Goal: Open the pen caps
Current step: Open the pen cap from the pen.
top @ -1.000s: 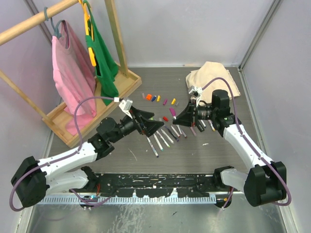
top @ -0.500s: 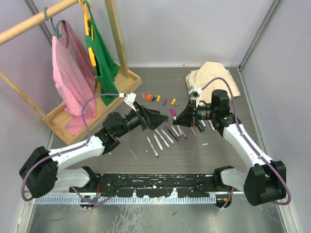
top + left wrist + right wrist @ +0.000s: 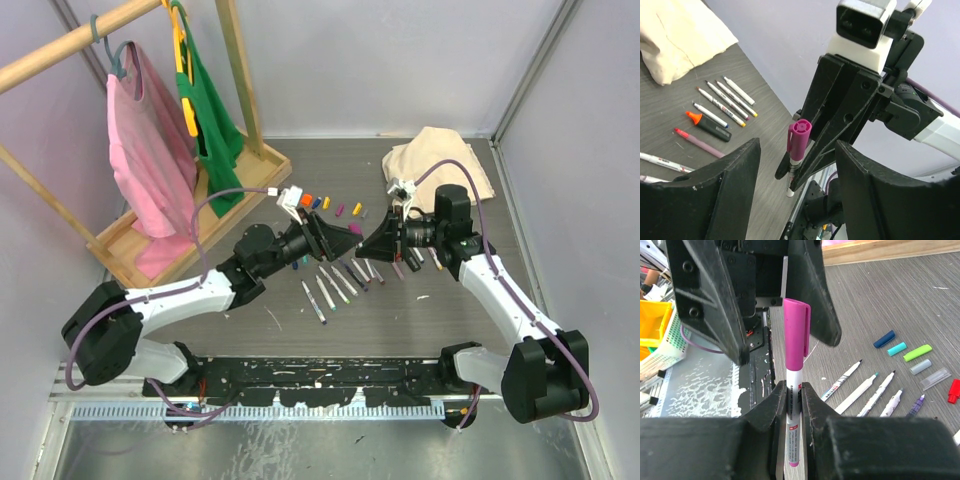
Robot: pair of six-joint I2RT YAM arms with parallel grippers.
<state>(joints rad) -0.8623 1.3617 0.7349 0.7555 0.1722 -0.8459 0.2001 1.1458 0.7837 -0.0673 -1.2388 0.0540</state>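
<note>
Both fingers of the left claw (image 3: pixel 338 240) are spread, one on each side of the pink cap (image 3: pixel 799 139), and no contact with the cap can be made out. The pink cap is seated on top of a white pen barrel (image 3: pixel 793 440), which is held upright. This barrel is pinched below the cap by the right claw (image 3: pixel 793 390), whose fingers are pressed against it. On the table (image 3: pixel 330 160), loose caps (image 3: pixel 320 202) of several colours are laid in a row behind the two claws, and uncapped pens (image 3: pixel 330 285) are laid side by side in front of them. A beige cloth (image 3: pixel 440 160) is seen at the far right.
</note>
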